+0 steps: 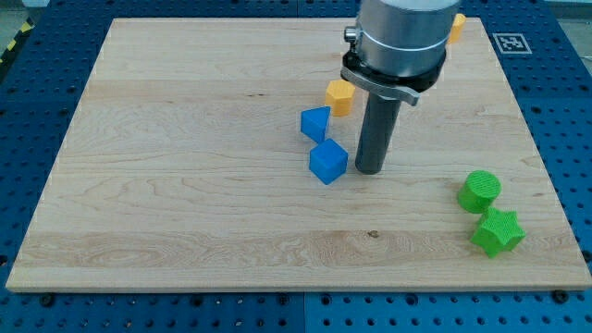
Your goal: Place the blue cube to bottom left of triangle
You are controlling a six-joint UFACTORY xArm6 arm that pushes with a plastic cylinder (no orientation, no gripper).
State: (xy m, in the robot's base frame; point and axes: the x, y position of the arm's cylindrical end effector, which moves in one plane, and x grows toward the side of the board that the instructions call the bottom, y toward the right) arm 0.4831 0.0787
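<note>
Blue cube (328,162) sits near the centre of the frame, flat on the wooden counter (185,185), and my tip (370,171) is down just to its right, so close I cannot tell whether they touch. No hand on this arm, only the rod, so nothing opens or closes and nothing is held; all I can do is shove.

Just above and a little left of the cube is the blue triangle-like block (315,123), near it but apart. The cube now lies below and slightly right of it, so I judge it needs nudging leftward to end at the bottom left.

It looks small, light and rigid, likely to skate on the smooth wood and to spin if I hit a corner. Best contact, I reckon, is square on its right face.

Further up, an orange block (340,95). Lower right of the frame, a green cylinder (479,191) and a green star (498,231), close together.
</note>
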